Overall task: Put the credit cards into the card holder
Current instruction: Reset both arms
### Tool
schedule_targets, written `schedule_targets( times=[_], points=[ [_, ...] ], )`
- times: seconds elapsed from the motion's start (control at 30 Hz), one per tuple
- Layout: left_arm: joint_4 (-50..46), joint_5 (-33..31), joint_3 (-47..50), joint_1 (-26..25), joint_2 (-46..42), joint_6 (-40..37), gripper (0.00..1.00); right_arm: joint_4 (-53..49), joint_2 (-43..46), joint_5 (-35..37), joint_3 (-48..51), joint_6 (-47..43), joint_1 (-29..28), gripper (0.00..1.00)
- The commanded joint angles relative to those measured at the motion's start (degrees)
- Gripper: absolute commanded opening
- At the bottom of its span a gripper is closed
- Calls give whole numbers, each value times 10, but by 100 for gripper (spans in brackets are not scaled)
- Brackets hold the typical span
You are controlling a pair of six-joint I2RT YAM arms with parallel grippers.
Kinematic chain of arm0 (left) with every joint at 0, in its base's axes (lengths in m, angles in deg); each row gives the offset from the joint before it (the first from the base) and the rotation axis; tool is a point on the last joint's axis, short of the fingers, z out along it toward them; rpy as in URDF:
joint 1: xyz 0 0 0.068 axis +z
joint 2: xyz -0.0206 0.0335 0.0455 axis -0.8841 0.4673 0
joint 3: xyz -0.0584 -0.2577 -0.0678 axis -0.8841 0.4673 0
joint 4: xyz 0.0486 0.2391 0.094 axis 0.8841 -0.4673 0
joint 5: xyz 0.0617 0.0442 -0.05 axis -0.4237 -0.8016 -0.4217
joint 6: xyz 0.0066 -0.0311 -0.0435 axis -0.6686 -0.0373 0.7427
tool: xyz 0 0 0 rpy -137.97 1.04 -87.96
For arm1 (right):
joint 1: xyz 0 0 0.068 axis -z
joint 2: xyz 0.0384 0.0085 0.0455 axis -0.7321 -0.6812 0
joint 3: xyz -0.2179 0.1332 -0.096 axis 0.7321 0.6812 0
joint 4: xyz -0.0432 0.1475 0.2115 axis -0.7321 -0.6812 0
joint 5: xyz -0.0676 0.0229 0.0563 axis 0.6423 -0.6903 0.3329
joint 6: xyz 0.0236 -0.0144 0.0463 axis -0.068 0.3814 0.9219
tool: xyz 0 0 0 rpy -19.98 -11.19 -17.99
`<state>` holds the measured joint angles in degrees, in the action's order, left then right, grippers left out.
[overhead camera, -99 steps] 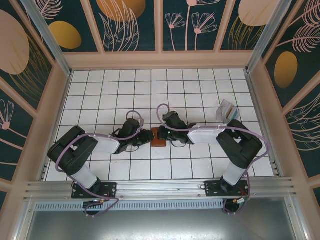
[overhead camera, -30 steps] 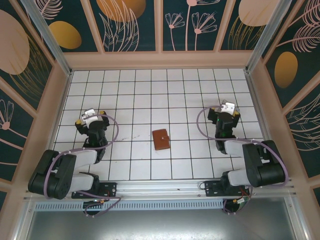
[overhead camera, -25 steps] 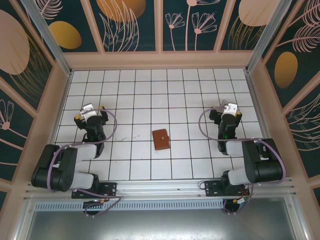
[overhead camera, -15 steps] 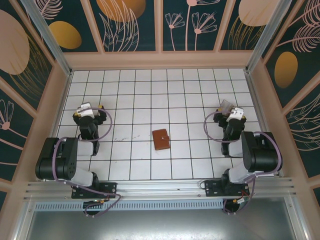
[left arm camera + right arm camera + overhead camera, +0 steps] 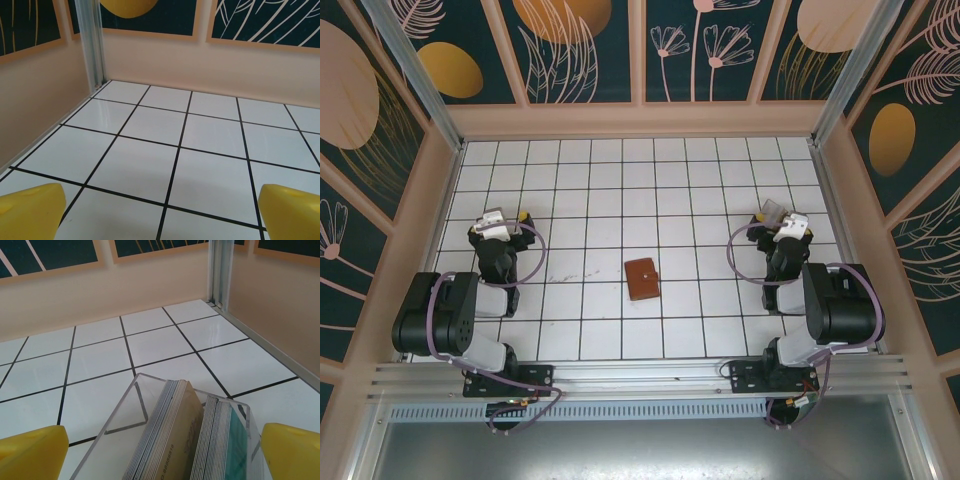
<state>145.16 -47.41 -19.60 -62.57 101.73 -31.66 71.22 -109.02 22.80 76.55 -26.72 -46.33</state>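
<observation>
My left fingers [image 5: 500, 222] stand spread wide and grasp nothing. From the left wrist their two yellow pads [image 5: 31, 210] sit far apart at the lower corners, with bare white tile of the surface [image 5: 200, 150] between and ahead of them, running to the pink wall and the metal corner post [image 5: 93, 42] beyond on the left. My right fingers [image 5: 790, 227] are just as wide and equally empty. Their yellow pads [image 5: 33, 452] flank a clear stand [image 5: 131, 410] that sits just ahead of them and between them, neither pad visibly pressing on it. The stand holds two upright stacks of thin cards [image 5: 167, 440], one faced in tan, the other in teal; I cannot tell whether these are the credit cards. From above, the stand [image 5: 771, 212] lies just beyond my right fingers, a little to their left. The card holder [image 5: 642, 279] — brown, folded shut, its little snap tab up — lies flat on the surface between my two sets of fingers, well apart from both and somewhat nearer the arm bases than either.
</observation>
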Motion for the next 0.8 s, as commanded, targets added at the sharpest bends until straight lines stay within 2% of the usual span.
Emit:
schedule_targets(
  times=[0.0,0.43,0.53,0.77],
  points=[
    [27,8,3,2,2,4,99,16,-3,-30,-12,-2,-4,99],
    [27,8,4,2,2,4,99,5,-2,-54,-16,-4,2,99],
    [27,8,3,2,2,4,99,-4,-4,-112,-22,-8,17,99],
    [27,8,3,2,2,4,99,-4,-5,-113,-22,-9,16,99]
  ],
)
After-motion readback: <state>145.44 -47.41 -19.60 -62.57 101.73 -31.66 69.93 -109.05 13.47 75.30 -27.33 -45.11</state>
